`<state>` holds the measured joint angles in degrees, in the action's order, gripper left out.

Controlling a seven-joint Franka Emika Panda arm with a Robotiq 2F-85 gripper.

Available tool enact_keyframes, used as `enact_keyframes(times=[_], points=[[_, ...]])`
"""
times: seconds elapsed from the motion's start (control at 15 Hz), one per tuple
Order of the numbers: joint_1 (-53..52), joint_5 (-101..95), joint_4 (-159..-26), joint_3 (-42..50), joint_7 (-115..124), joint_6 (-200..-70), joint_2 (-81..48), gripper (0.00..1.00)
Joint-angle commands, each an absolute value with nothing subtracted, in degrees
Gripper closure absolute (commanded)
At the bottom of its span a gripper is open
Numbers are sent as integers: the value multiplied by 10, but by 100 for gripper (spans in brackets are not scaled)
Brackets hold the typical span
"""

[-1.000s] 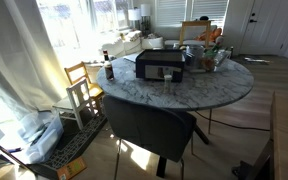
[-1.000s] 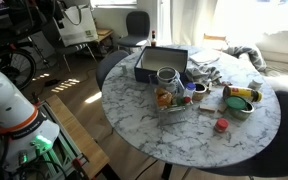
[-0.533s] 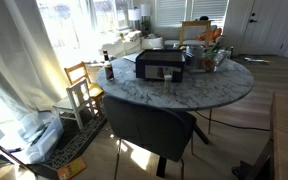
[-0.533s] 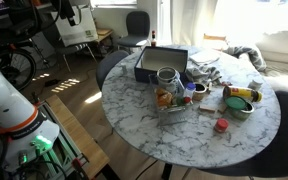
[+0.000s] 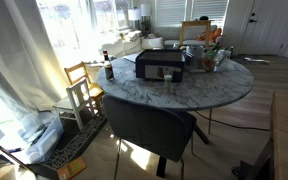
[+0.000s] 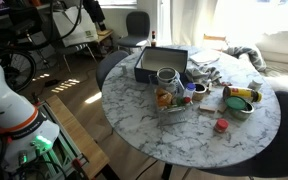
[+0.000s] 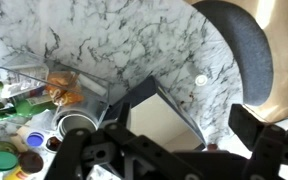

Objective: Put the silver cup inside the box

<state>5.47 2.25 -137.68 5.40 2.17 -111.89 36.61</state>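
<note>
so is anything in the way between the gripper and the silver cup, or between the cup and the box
Nothing visible. The gripper hangs open above the table with only air below it. The silver cup stands right beside the box; the coloured lids lie on its other side.

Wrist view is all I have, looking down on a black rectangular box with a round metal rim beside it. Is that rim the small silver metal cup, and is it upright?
Observer: Yes, in an exterior view the small silver metal cup stands upright on the round marble table, close beside the low black rectangular box, not inside it.
Operator: Anything on the box's outer sides?
Observer: Pale marks on one long side.
Operator: What stands beyond my frame?
Observer: A dark bottle near the table's edge, apart from the box.
</note>
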Motion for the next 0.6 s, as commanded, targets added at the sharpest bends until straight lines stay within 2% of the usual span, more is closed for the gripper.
enact_keyframes(times=[0.0,0.53], points=[[83,12,-1349,87,12,-1184,287,0],[100,17,-1315,99,34,-1369,121,0]])
